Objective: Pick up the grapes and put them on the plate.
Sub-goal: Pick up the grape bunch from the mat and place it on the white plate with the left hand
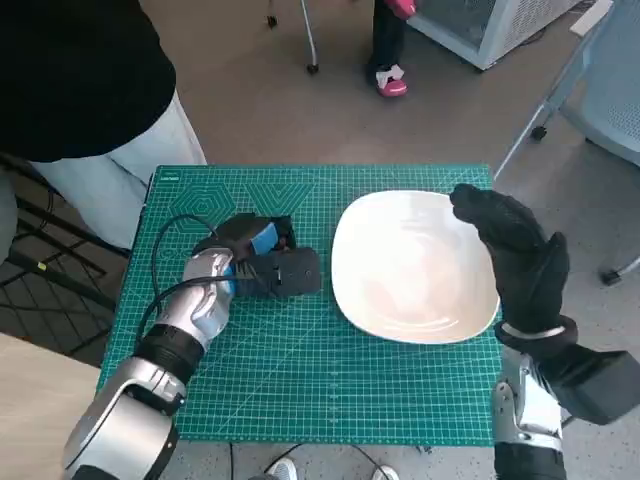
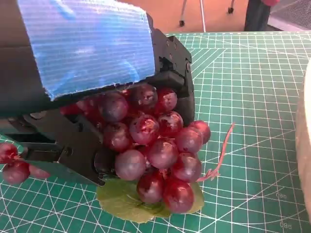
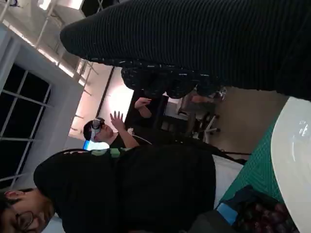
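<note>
Grasp step. Left hand (image 2: 92, 97) closed over grapes (image 2: 155, 150), bunch resting on green mat (image 1: 300, 390) of worktop, left of plate (image 1: 400, 290). Right hand (image 1: 520, 260) raised at plate's far edge, holding nothing, fingers loosely apart. Next, likely: lift clear, carry right, release over plate.

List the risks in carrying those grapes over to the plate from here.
1. The left hand covers only the top of the grapes; the lower grapes and leaf hang free, so the bunch might slip or shed on lifting.
2. The right hand hovers over the plate edge and might crowd the drop.
3. The black cable looping beside the left forearm could snag.
</note>
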Tool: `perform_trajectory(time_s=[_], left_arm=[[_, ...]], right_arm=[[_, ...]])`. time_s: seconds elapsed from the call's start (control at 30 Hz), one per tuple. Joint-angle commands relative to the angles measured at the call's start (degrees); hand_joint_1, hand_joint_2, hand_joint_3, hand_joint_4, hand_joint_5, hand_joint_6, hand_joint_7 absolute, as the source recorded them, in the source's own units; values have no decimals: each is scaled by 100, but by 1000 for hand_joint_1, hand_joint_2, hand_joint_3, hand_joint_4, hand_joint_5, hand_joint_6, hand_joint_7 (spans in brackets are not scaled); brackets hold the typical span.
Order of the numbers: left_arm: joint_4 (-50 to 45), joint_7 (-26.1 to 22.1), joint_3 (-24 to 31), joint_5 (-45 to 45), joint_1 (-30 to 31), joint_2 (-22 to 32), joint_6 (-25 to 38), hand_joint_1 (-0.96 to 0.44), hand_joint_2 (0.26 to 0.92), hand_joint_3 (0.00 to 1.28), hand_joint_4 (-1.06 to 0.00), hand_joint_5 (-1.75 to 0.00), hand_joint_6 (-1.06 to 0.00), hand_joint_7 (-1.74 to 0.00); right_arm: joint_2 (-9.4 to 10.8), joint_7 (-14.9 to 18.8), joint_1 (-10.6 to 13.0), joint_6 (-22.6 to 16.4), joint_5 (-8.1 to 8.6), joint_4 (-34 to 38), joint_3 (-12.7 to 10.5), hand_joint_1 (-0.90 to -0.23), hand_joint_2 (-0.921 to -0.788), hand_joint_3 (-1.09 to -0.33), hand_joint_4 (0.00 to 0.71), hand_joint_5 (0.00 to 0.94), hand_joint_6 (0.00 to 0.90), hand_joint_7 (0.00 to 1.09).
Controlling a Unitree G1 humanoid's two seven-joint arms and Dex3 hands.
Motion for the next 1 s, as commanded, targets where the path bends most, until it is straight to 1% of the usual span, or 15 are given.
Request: perform_trajectory(time_s=[0.03, 0.13, 0.23, 0.33, 0.47, 0.57, 0.67, 0.87, 1.0], left_arm=[[-575, -247, 57, -36, -6, 129, 182, 3, 921, 262, -456, -1571, -466, -1167], [-1171, -439, 121, -24, 91, 232, 383, 2, 921, 235, -479, -1521, -495, -1165], [-1832, -584, 210, -20, 225, 339, 558, 0, 921, 219, -487, -1418, -495, -1265], [-2553, -672, 316, -3, 393, 463, 679, 1, 921, 219, -483, -1385, -488, -1314], [-3508, -776, 463, 51, 618, 614, 827, 2, 921, 193, -531, -1368, -507, -1253], [-4158, -820, 574, 90, 767, 704, 907, 3, 921, 183, -539, -1381, -526, -1209], [-4750, -811, 675, 144, 913, 770, 930, 3, 921, 184, -552, -1399, -518, -1177], [-5256, -682, 767, 216, 1080, 811, 847, 3, 921, 190, -524, -1311, -515, -1294], [-5361, -642, 788, 246, 1136, 802, 776, 3, 921, 195, -500, -1318, -526, -1300]], right_arm=[[-16, 48, 22, 0, -23, 120, -17, -670, -921, -861, 391, 1, 0, 463], [-14, 45, 2, -7, -28, 138, -14, -671, -921, -861, 391, 1, 0, 464], [-12, 41, -17, -12, -33, 154, -9, -672, -921, -861, 391, 1, 0, 464], [-9, 34, -37, -19, -44, 170, -3, -673, -921, -861, 391, 1, 0, 465], [-2, 27, -61, -31, -52, 196, 0, -674, -921, -861, 390, 1, -1, 465], [6, 23, -71, -42, -58, 204, 4, -674, -921, -862, 390, 1, -1, 464], [13, 26, -78, -50, -56, 208, 8, -668, -921, -863, 390, 1, -1, 465], [23, 40, -89, -59, -39, 214, 13, -657, -921, -867, 390, 1, -1, 465], [23, 45, -89, -69, -31, 211, 12, -656, -921, -868, 390, 0, -1, 465]])
